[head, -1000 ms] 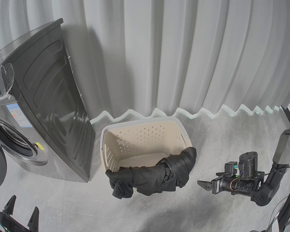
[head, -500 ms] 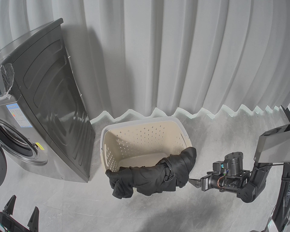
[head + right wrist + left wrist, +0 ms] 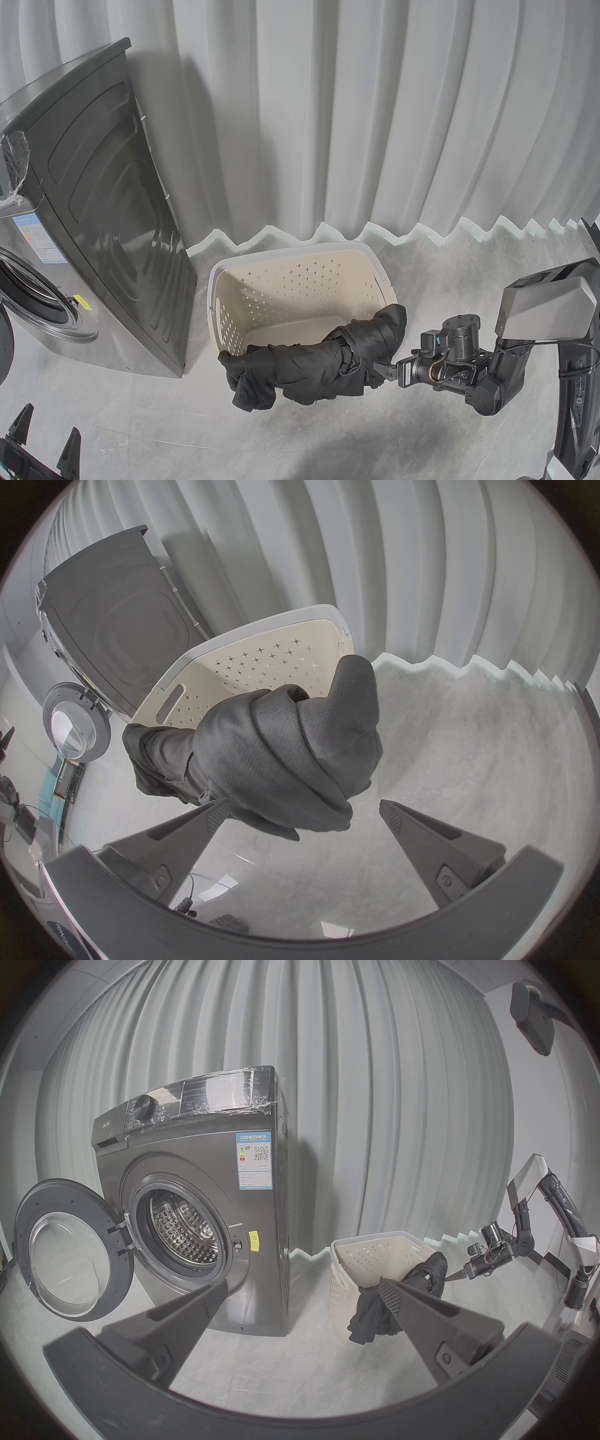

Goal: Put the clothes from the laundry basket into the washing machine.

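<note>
Approaches dark garment [image 3: 312,369] over last second with right gripper [image 3: 382,370], coming from right of laundry basket [image 3: 300,250]. Jaws wide, tips at cloth's edge, nothing gripped yet. Garment bunched, draped over basket's near rim, part hanging outside.

Risks:
- pinching only outer fold, so bundle slips off rim to floor
- shoving rim, so light basket slides or tips

Left gripper [image 3: 50,422] spread wide, empty, well left of basket. Washing machine [image 3: 94,219] left of basket, door [image 3: 69,1247] open.

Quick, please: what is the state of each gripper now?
Left gripper: open, empty.
Right gripper: open, at the dark grey crumpled garment, not gripping it.
</note>
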Controlling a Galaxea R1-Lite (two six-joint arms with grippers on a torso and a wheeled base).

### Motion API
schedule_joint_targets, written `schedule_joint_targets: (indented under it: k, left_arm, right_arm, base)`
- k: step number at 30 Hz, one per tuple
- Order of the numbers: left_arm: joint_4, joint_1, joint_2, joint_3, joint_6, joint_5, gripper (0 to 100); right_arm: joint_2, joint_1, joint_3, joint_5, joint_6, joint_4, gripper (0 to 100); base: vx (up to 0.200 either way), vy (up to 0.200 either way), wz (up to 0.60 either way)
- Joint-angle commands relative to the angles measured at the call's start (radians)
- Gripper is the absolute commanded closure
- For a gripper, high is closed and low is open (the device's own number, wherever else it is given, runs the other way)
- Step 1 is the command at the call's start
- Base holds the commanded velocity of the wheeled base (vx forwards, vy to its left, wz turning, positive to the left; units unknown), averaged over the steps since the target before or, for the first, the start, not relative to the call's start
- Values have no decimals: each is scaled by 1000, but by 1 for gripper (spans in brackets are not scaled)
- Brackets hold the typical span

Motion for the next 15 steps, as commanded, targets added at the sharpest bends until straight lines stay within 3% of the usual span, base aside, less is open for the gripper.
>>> schedule_joint_targets:
  k: [1, 14, 15]
  left_arm:
    - [0, 0, -15, 16, 0, 0, 0]
    - [0, 0, -15, 16, -2, 0, 0]
    - [0, 0, -15, 16, -2, 0, 0]
  right_arm:
    - [46, 2, -44, 1, 0, -3, 0]
    - [52, 7, -109, 11, -3, -3, 0]
    - [52, 12, -109, 11, -3, -4, 100]
  base:
    - [0, 0, 0]
    - [0, 0, 0]
    - [0, 0, 0]
